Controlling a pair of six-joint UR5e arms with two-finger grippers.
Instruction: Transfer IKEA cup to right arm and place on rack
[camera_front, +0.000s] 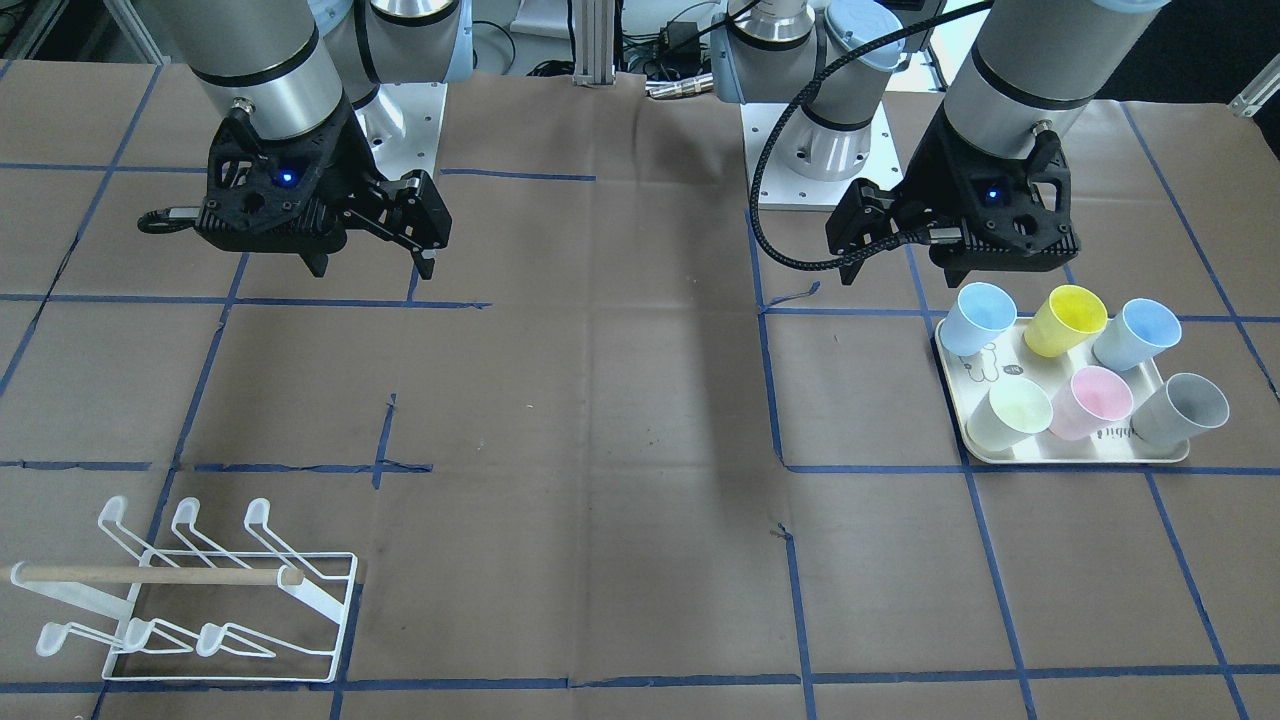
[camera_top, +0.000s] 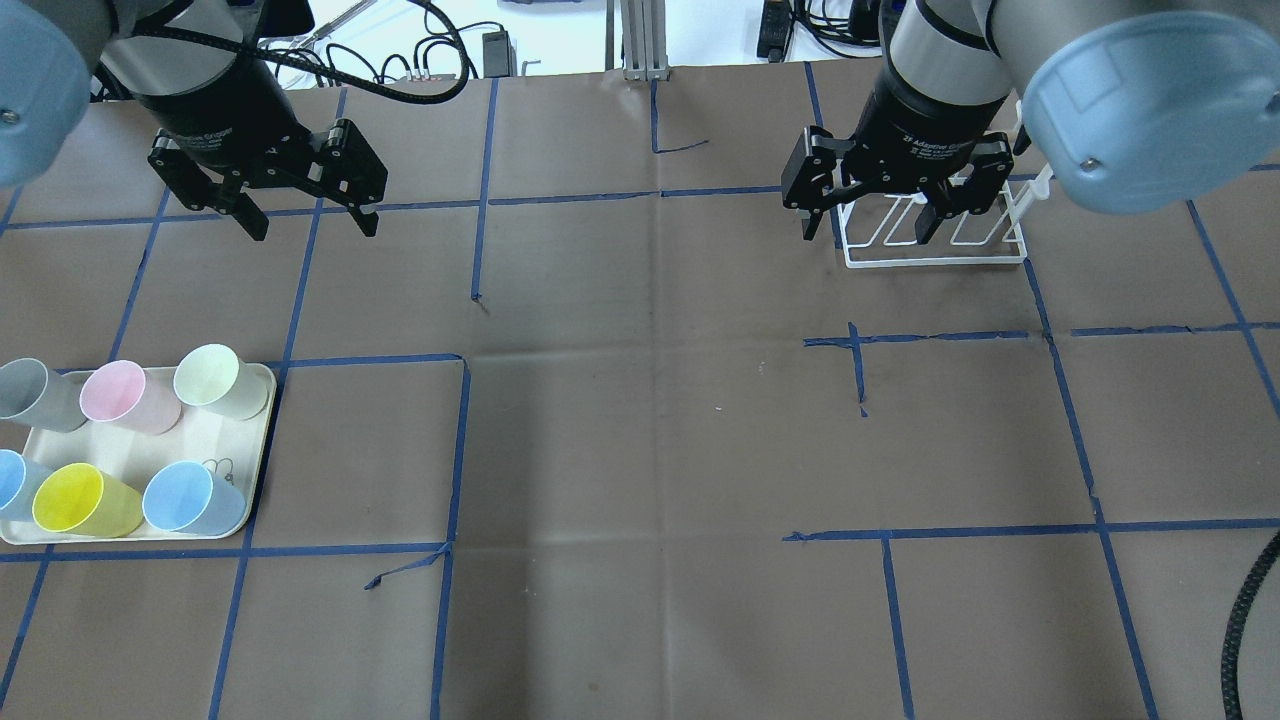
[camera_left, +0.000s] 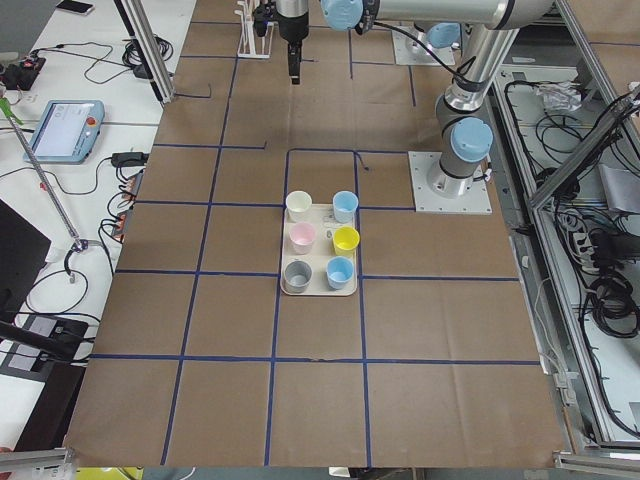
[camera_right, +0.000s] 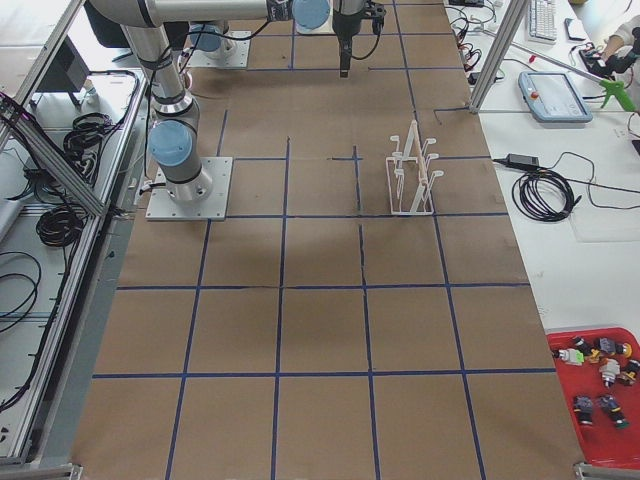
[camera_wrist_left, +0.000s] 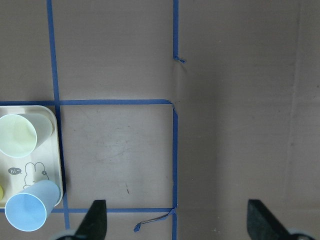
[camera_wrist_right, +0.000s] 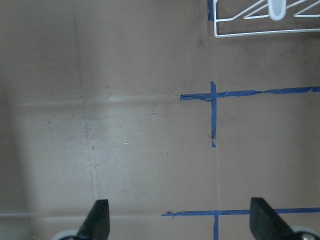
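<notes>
Several pastel cups stand on a cream tray: grey, pink, pale green, yellow and two blue ones. My left gripper is open and empty, above the table beyond the tray; its wrist view shows the pale green cup and a blue cup. My right gripper is open and empty, hanging in front of the white wire rack. The rack holds no cup, and its edge shows in the right wrist view.
The table is covered in brown paper with a blue tape grid. The arm bases stand at the robot's edge. A red tray of small parts and a tablet lie on side benches off the table.
</notes>
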